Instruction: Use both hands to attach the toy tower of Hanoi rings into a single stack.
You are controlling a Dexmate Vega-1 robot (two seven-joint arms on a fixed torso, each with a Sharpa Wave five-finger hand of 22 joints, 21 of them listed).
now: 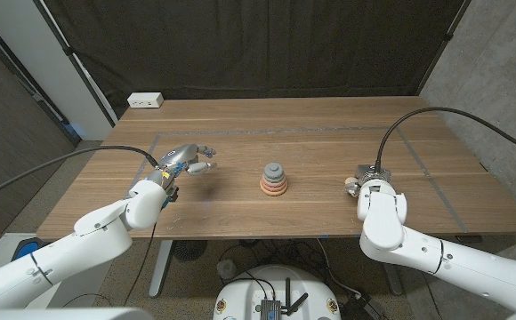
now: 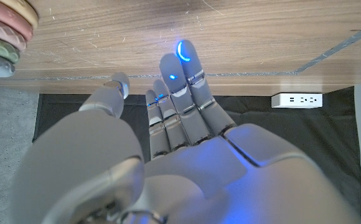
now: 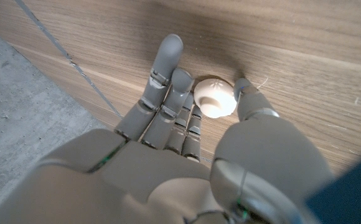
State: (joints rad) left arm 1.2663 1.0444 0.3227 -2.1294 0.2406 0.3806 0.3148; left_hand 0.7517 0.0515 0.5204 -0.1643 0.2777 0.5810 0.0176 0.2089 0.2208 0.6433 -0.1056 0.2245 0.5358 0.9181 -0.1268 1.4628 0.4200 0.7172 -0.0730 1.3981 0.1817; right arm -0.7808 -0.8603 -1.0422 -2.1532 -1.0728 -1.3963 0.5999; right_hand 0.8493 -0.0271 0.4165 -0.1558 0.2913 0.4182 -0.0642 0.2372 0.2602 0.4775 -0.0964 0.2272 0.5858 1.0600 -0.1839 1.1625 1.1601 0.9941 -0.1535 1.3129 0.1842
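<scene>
Ring stack [image 1: 274,179] (rounded, pastel) on wood-grain table [image 1: 329,133], left hand [image 1: 187,160] spread empty, right hand [image 3: 187,124] open around cream knob [image 3: 215,98].

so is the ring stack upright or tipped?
Upright. In the head view the ring stack stands on the table, wide rings at the bottom, grey top piece above.

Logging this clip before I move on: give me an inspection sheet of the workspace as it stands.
Surface: wooden table, with thin lines marked on it.
Job's things: ring stack at the table's middle; small cream cap piece by the right hand.
Clutter: nothing seen.
Hands: left hand holds nothing, fingers apart; right hand has fingers around the cap piece, firm grip unclear.
Cables: black cable loops to the right arm; another to the left.
Surroundings: black curtain; white power strip.
</scene>
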